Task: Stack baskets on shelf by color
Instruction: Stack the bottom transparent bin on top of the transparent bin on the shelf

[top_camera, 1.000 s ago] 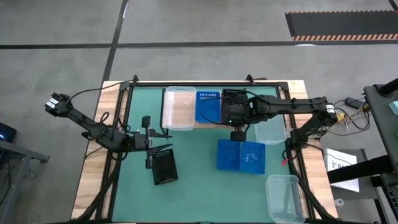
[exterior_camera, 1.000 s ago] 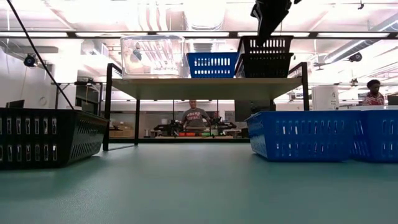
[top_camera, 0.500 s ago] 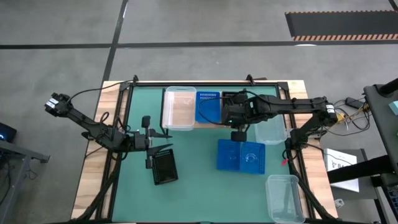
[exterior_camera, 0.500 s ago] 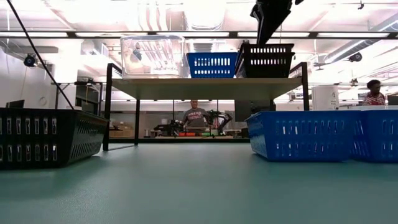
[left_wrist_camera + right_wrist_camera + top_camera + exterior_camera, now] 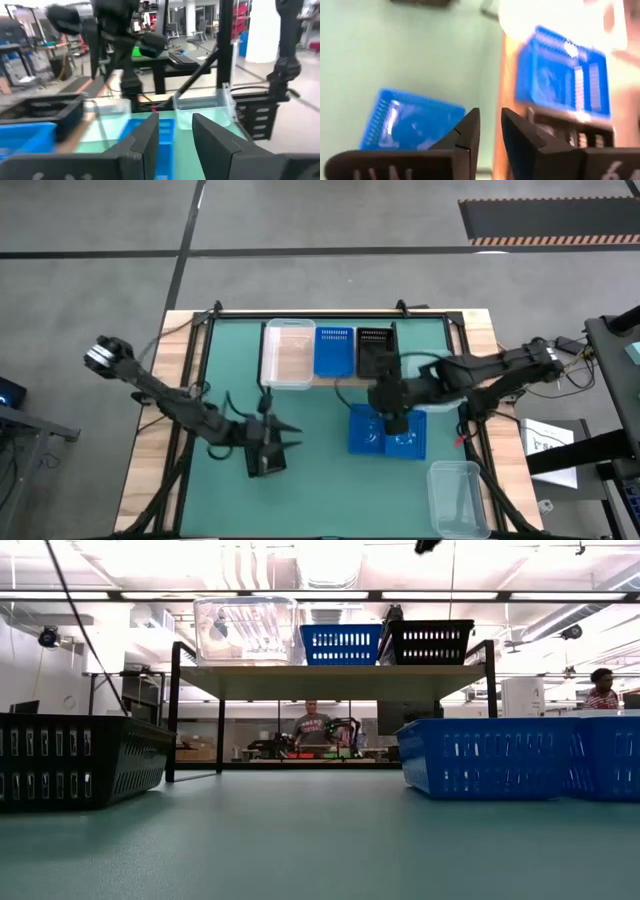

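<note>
Three baskets sit on your shelf [image 5: 328,379]: clear [image 5: 288,354], blue [image 5: 334,351], black [image 5: 374,349]. Your right gripper [image 5: 392,420] hangs above the two blue baskets [image 5: 387,433] on the table, fingers slightly apart, holding nothing. Your left gripper [image 5: 282,438] reaches over the black basket [image 5: 263,455] on the table, fingers apart and empty; contact with it is hard to make out.

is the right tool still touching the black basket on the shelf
Apart. In the high view the right tool hangs over the blue baskets on the table, well clear of the black basket on the shelf.
</note>
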You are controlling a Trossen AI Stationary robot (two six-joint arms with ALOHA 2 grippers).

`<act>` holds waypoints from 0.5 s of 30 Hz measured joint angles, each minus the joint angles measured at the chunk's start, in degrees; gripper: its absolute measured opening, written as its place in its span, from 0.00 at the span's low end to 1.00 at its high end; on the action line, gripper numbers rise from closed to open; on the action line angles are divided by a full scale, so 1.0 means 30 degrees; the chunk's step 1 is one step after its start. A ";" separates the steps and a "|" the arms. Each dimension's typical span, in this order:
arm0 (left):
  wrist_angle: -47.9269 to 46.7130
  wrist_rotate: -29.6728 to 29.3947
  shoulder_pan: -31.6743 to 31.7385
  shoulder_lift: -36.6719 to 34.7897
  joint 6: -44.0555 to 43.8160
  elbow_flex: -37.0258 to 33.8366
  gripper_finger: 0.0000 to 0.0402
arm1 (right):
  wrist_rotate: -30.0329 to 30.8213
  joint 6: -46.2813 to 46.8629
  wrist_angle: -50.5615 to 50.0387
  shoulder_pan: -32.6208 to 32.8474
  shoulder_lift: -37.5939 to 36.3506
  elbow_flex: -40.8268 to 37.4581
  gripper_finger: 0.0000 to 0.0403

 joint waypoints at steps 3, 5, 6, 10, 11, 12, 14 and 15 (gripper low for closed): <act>0.1662 0.0126 -0.0333 0.2086 -0.1389 0.0466 0.26 | -0.0041 -0.1191 0.3116 0.0933 -0.1129 -0.2196 0.14; 0.1914 0.0132 -0.0541 0.3183 -0.2614 0.0984 0.26 | -0.0042 -0.2110 0.5207 0.1310 -0.1893 -0.3821 0.12; 0.1899 0.0138 -0.0659 0.3696 -0.3262 0.1214 0.26 | -0.0049 -0.2488 0.6302 0.1415 -0.2314 -0.4666 0.11; 0.1783 0.0125 -0.1096 0.5269 -0.5241 0.2240 0.26 | -0.0223 -0.3424 1.0783 0.1471 -0.3773 -0.7895 0.08; 0.1798 0.0121 -0.1201 0.5553 -0.5647 0.2447 0.26 | -0.0278 -0.3712 1.1824 0.1465 -0.4089 -0.8663 0.07; 0.1790 0.0121 -0.1300 0.5813 -0.6077 0.2609 0.26 | -0.0305 -0.3996 1.2769 0.1464 -0.4365 -0.9365 0.07; 0.1739 0.0123 -0.1509 0.6312 -0.7390 0.2853 0.26 | -0.0350 -0.4733 1.4529 0.1464 -0.4845 -1.0685 0.07; 0.1725 0.0128 -0.1612 0.6501 -0.8275 0.2912 0.26 | -0.0348 -0.5052 1.5221 0.1465 -0.5053 -1.1241 0.07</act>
